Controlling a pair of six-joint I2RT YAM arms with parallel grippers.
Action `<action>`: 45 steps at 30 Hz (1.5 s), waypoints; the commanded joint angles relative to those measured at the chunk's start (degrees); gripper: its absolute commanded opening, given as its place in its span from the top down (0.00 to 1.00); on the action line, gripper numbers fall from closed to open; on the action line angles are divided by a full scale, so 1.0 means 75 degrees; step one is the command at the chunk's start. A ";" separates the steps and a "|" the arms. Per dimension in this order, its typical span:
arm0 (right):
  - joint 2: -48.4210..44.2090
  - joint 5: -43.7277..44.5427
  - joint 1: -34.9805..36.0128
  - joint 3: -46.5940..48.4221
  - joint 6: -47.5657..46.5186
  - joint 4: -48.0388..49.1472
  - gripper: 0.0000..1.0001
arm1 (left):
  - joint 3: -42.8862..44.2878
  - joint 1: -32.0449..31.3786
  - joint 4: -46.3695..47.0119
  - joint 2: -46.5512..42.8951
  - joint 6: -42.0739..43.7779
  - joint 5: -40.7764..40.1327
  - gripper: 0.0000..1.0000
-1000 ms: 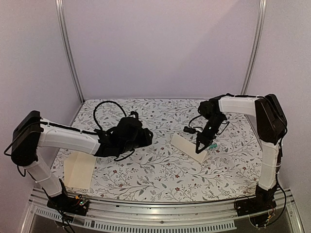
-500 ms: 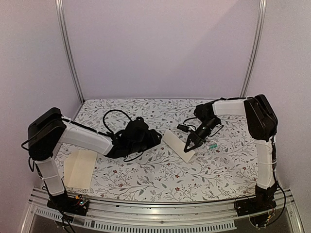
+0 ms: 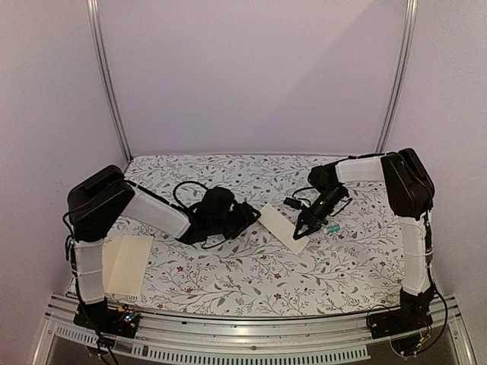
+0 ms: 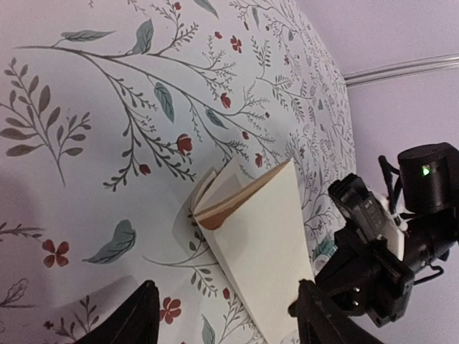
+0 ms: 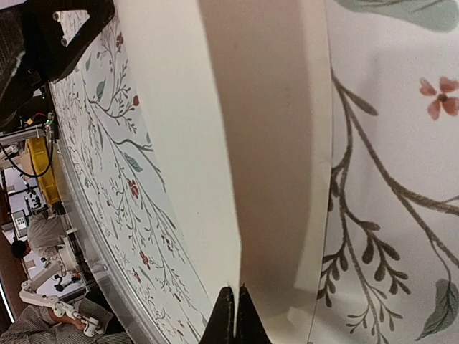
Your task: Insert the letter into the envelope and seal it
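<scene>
The floral-patterned table (image 3: 228, 277) carries the envelope (image 3: 125, 262) flat at its near left corner. The folded letter (image 3: 281, 226) rests mid-table, with a small green object (image 3: 333, 227) just beside it.

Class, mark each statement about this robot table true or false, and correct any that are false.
1. The left gripper is open and holds nothing. True.
2. The folded letter is already inside the envelope. False: the letter is mid-table, and the envelope lies apart from it near the left front corner.
3. The right gripper is shut on the folded letter's edge. True.
4. The tablecloth is plain white. False: it has a leaf-and-flower print.
</scene>
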 commanded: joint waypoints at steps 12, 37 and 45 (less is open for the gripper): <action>0.0455 -0.0286 -0.0187 0.0104 -0.0053 -0.0084 0.99 | 0.0828 0.0216 0.1035 0.1040 -0.0197 0.0813 0.47; 0.0177 -0.0795 -0.0088 -0.0036 -0.0214 -0.0215 0.95 | 0.1318 0.0364 0.1140 0.1845 -0.0608 0.1176 0.57; 0.0237 -0.0779 -0.0086 0.0072 -0.0249 -0.0306 0.94 | 0.1125 0.0522 0.2602 0.2226 -0.0460 0.1370 0.76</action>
